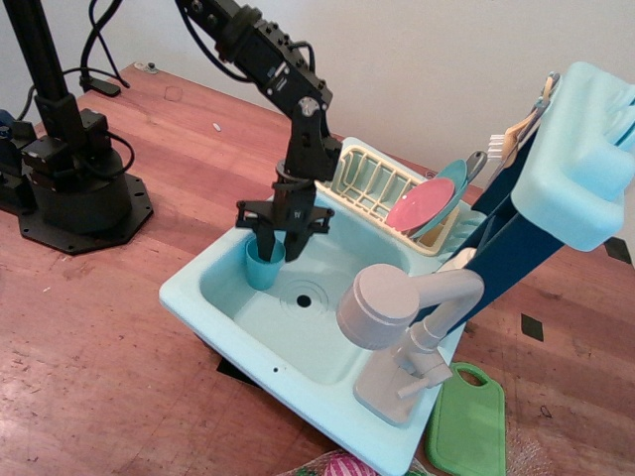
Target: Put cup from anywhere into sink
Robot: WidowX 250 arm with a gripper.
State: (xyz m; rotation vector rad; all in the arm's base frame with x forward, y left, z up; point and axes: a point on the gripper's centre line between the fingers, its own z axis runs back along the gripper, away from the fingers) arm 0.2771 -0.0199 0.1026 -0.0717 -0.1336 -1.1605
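Observation:
The teal-blue cup (262,274) stands upright on the floor of the light aqua sink (190,296), just left of the round drain (304,297). My gripper (281,246) hangs right above the cup's rim, slightly to its right. Its fingers look a little apart, and the left fingertip sits at the cup's mouth. The cup seems to rest on its own. The grey faucet (385,309) stands at the sink's near right corner.
A cream-yellow dish rack (359,180) at the sink's back holds a pink plate (421,204) and a teal plate (454,180). A tall blue-and-aqua stand (575,159) rises on the right. A green cutting board (468,422) lies at the front right. A black robot base (77,194) stands on the left.

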